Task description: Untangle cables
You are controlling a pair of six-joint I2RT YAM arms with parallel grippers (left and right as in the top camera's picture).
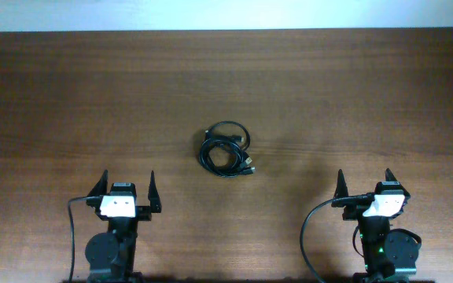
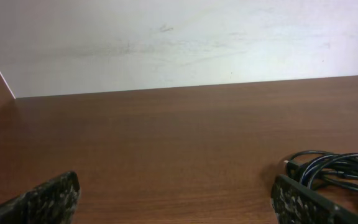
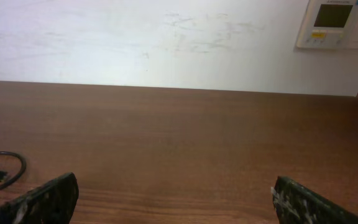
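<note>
**Cable Bundle: First Grasp**

The left tool (image 1: 128, 177) and right tool (image 1: 365, 174) stand wide open and empty at the tabletop's (image 1: 53, 94) near edge. Approach the cables (image 1: 226, 149) from opposite sides. Grip one outer loop and one plug end, then pull apart gently. The cables form a small black coil with metallic plugs, midway between the side edges.

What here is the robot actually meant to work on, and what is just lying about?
For the job:
cables
left gripper, open
right gripper, open

Just there:
table
wall panel
arm cords
</note>
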